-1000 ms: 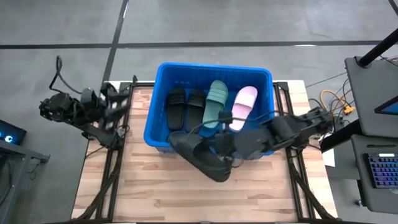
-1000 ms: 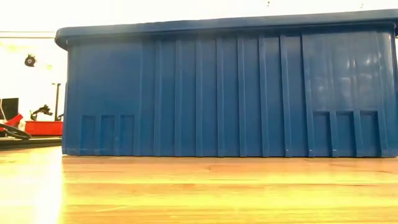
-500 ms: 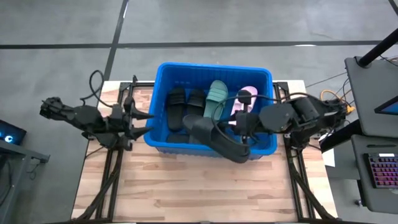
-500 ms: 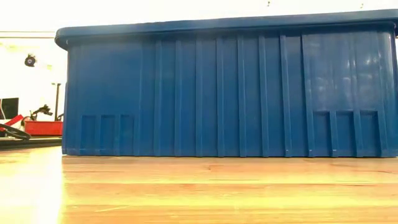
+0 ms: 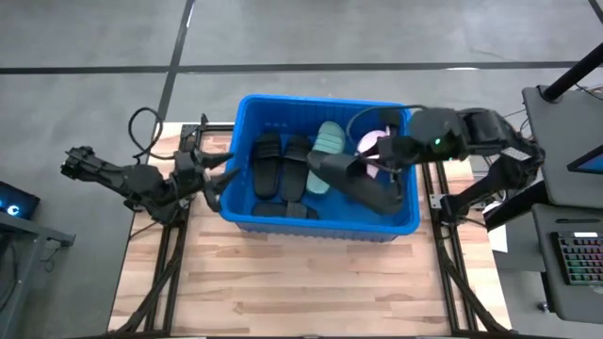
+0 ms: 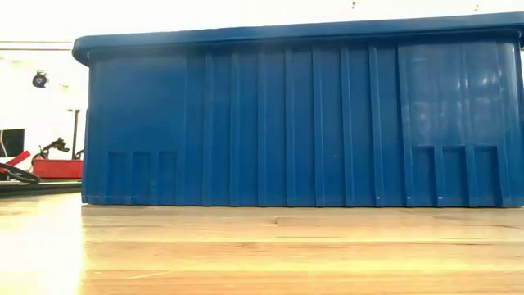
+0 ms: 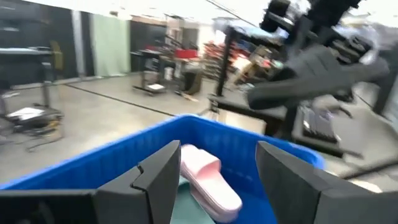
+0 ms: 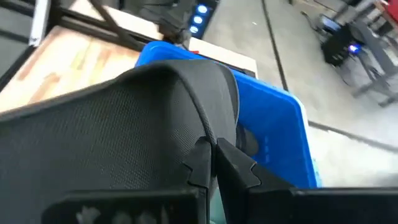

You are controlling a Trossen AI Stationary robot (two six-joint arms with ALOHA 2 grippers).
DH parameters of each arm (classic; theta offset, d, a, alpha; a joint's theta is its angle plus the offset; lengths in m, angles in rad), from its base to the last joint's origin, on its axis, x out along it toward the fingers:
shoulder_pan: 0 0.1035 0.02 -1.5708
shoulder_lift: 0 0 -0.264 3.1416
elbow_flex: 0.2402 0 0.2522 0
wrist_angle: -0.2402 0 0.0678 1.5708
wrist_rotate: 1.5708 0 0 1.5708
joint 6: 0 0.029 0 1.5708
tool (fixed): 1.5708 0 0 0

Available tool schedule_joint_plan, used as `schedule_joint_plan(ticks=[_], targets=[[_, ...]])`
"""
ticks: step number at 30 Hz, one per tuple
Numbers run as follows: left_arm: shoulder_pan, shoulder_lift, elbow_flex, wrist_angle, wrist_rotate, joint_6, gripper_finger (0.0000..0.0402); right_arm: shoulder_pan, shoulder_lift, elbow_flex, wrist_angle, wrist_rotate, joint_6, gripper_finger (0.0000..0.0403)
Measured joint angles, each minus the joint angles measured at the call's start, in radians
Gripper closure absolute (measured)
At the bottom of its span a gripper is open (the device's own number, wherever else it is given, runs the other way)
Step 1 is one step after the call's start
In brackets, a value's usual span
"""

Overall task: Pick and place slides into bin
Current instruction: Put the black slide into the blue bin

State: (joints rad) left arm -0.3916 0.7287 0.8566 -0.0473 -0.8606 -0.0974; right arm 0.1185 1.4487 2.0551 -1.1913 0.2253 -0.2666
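**Black slide over bin, pre-drop**

R gripper (image 8: 208, 163): fingers (image 8: 200, 160) pinched on strap of black slide (image 5: 356, 179). A sec ago the slide hung outside the bin's near wall over the table; now carried inside the rim, above the green slide (image 5: 329, 143) and pink slide (image 5: 373, 143). Means: transport done, release is next.
Bin (image 5: 247, 105): three black slides (image 5: 281, 162) lying flat in it as well.
L gripper (image 5: 213, 179): fingers spread, empty, beside bin's left wall; moved in closer, idle.
Table (image 5: 311, 287): no slides seen left on it.

Blue bin (image 5: 247, 113) holds several slides; one black slide (image 5: 356, 181) hangs above it.
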Motion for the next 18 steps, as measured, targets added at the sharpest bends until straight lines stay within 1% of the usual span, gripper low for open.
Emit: schedule_joint_plan(ticks=[4,9,12,14,16,18], targets=[[0.002,0.020,0.000,0.063,-0.071,0.007,0.0207,-0.090,-0.050,-0.037,-0.002,-0.128,-0.111,0.0394],[0.006,0.051,0.000,0.120,-0.105,0.000,0.0207,-0.214,-0.109,-0.105,0.017,-0.294,-0.244,0.0394],[0.006,0.074,0.000,0.162,-0.138,0.000,0.0207,-0.295,-0.137,-0.167,0.033,-0.427,-0.315,0.0394],[0.006,0.090,0.000,0.185,-0.178,0.000,0.0207,-0.345,-0.149,-0.216,0.045,-0.506,-0.355,0.0394],[0.006,0.109,0.000,0.210,-0.218,0.000,0.0207,-0.381,-0.156,-0.271,0.045,-0.551,-0.398,0.0394],[0.006,0.125,0.000,0.230,-0.243,0.000,0.0207,-0.411,-0.159,-0.330,0.043,-0.567,-0.442,0.0394]])
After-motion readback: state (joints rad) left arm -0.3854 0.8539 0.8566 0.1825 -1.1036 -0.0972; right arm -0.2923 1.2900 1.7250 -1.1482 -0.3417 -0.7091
